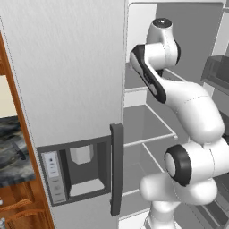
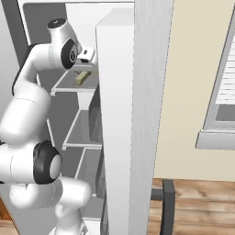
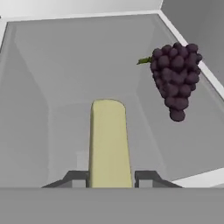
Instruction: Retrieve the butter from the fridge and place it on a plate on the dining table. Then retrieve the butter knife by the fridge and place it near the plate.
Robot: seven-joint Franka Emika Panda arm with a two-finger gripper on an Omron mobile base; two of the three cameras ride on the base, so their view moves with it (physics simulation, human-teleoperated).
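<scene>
The butter [image 3: 108,140], a pale yellow-olive stick, points away from the hand, and my gripper [image 3: 110,178] is shut on its near end, one dark fingertip [image 3: 78,178] on each side. In the right base view the butter [image 2: 81,78] is at an upper shelf inside the open fridge [image 2: 114,114], just under the gripper [image 2: 83,69]. I cannot tell whether it touches the shelf. The fridge's left door [image 1: 67,89] with its dispenser panel is closed. The plate and the dining table are out of view. A thin dark shape [image 1: 19,151] lies on the counter left of the fridge; I cannot tell whether it is the butter knife.
A bunch of dark purple grapes [image 3: 175,78] lies on the same shelf, to the right of and beyond the butter. The fridge walls close in the shelf at the back and sides. A marbled counter [image 1: 11,174] adjoins the fridge on the left. The open right door [image 2: 151,92] stands beside the arm.
</scene>
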